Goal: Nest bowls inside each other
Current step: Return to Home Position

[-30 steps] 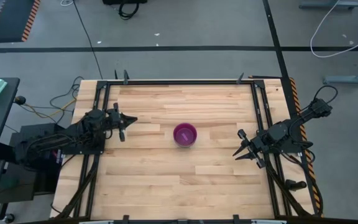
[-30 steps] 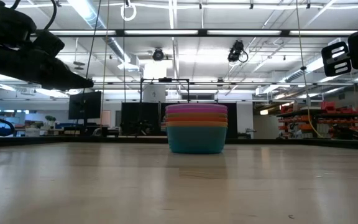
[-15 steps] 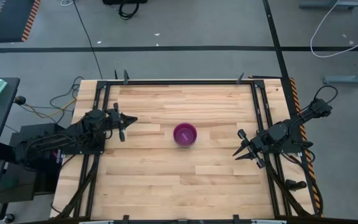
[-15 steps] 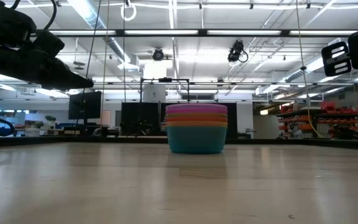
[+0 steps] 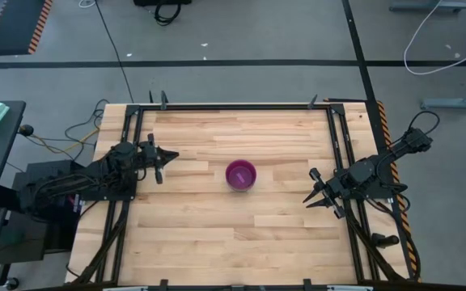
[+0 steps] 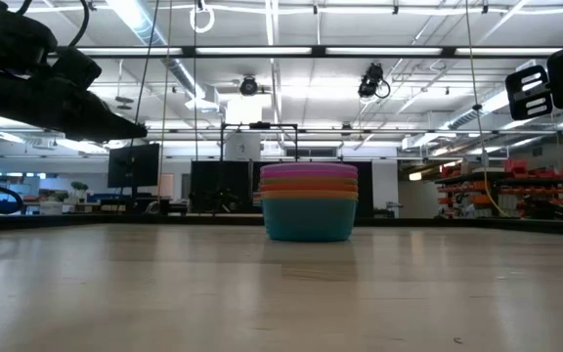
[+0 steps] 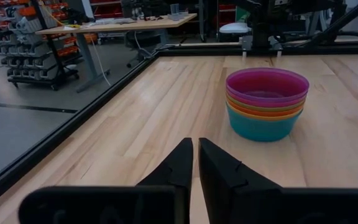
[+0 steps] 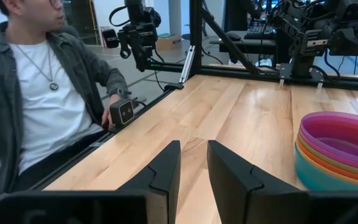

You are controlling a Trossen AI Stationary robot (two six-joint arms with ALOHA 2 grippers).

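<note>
The bowls are nested in one stack (image 5: 240, 175) standing on its blue bottom bowl at the table's middle, with the purple one on top and orange and other rims between (image 6: 309, 202) (image 7: 266, 104) (image 8: 340, 152). My left gripper (image 5: 175, 153) (image 7: 196, 146) hovers shut near the table's left edge, pointing at the stack from well away. My right gripper (image 5: 307, 199) (image 8: 193, 149) hovers near the right edge, its fingers a narrow gap apart, and the stack is off to one side of it. Neither touches anything.
Black rails (image 5: 241, 106) frame the wooden table. A seated person in a grey shirt (image 8: 36, 93) shows beyond the table's edge in the right wrist view, one hand on a small device (image 8: 124, 112). Bare wood lies all round the stack.
</note>
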